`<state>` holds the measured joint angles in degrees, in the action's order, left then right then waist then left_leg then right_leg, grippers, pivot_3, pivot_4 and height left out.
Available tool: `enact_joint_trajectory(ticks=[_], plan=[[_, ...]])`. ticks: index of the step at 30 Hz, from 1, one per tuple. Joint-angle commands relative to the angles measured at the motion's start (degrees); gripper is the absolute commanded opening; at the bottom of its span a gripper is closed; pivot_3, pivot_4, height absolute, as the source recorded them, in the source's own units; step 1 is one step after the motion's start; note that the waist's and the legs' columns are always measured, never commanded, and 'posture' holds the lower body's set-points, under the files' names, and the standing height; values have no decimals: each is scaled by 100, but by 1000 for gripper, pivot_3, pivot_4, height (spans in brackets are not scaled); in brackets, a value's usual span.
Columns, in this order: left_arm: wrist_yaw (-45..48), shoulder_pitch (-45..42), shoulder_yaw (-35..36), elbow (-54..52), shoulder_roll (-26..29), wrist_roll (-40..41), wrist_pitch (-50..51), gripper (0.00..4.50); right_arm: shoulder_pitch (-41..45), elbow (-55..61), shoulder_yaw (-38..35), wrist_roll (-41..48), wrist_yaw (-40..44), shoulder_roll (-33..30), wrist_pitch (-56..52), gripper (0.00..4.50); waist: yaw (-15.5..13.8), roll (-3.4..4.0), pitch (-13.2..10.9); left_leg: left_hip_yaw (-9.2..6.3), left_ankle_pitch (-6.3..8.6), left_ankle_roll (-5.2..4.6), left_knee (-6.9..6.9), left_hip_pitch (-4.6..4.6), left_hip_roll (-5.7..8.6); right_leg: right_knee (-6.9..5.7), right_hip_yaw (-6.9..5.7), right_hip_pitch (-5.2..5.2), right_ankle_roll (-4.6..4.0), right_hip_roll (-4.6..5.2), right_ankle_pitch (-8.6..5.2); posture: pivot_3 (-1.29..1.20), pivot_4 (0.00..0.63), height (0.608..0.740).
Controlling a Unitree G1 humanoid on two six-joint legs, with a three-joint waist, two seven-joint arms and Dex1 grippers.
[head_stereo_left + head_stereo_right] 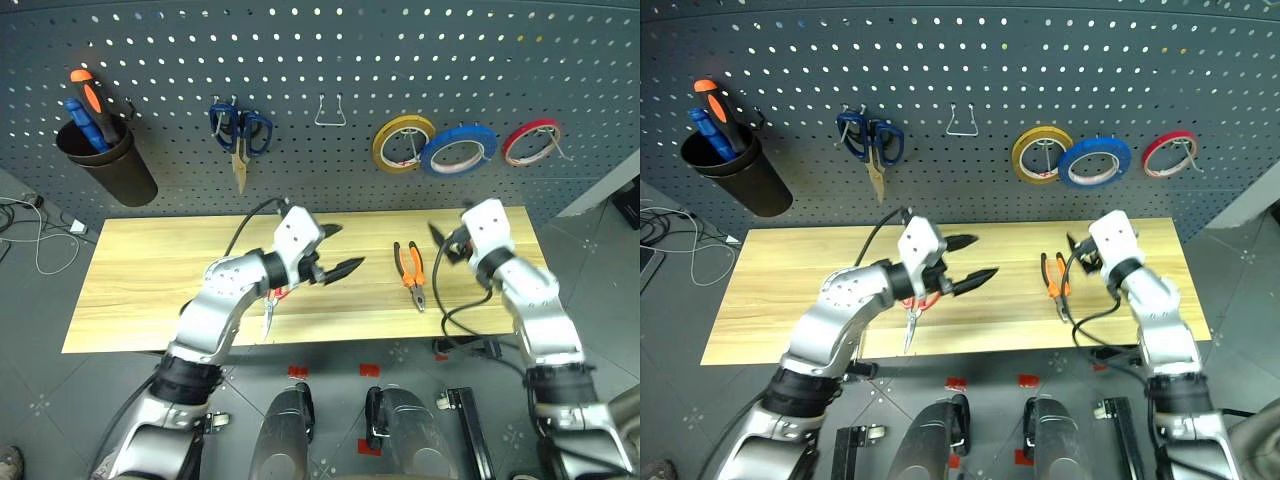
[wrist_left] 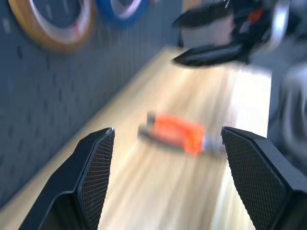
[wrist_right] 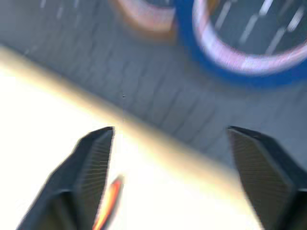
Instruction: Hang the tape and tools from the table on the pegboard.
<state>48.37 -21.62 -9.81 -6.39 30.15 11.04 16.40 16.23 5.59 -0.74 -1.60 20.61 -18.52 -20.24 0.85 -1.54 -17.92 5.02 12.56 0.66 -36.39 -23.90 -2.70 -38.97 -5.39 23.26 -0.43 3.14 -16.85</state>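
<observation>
A dark cup hung at the far left, holding an orange screwdriver and a blue screwdriver. Blue-handled scissors hung further right, then an empty wire hook, a yellow roll and a thin red roll. White cables lay on the floor.

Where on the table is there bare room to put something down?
The table's whole left end is bare wood, as is the strip between the left gripper and the pliers. It is crowded mid-table, where the red-handled scissors lie under the left arm, and around the right gripper.
</observation>
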Motion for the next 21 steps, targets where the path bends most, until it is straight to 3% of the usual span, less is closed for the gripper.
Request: enact_joint_trajectory(ticks=[1, 5, 9, 21], plan=[[540, 395, -169, 140, 746, -581, -975, 3747, -225, 1032, 89, 222, -378, 483, -1138, 4495, 40, 2, -1, 0, -1, 1, 3, -1, 1, -2, 3, 3, -2, 1, -1, -50, 299, 740], [848, 735, -280, 485, 1256, -902, -1664, 3747, -69, 1029, 79, 223, -883, 1098, -2379, 4495, 59, 2, 0, 1, 0, 1, 0, 0, 4, -1, 5, 2, -14, 6, 7, -49, 298, 740], [867, 798, -227, 498, 1227, -905, -1725, 3747, 625, 36, 6, -5, -1540, 1437, -3554, 4495, 50, -2, 2, -2, -1, 1, -1, -2, 3, -3, 0, 3, -18, 7, 10, -42, 294, 740], [852, 713, -256, 470, 1023, -943, -1680, 3747, 1719, -2174, 36, 83, -1546, 1277, -3245, 4495, 91, -4, 4, 12, -1, 0, 12, -9, 3, 1, 5, 17, -21, 3, 9, -26, 285, 740]])
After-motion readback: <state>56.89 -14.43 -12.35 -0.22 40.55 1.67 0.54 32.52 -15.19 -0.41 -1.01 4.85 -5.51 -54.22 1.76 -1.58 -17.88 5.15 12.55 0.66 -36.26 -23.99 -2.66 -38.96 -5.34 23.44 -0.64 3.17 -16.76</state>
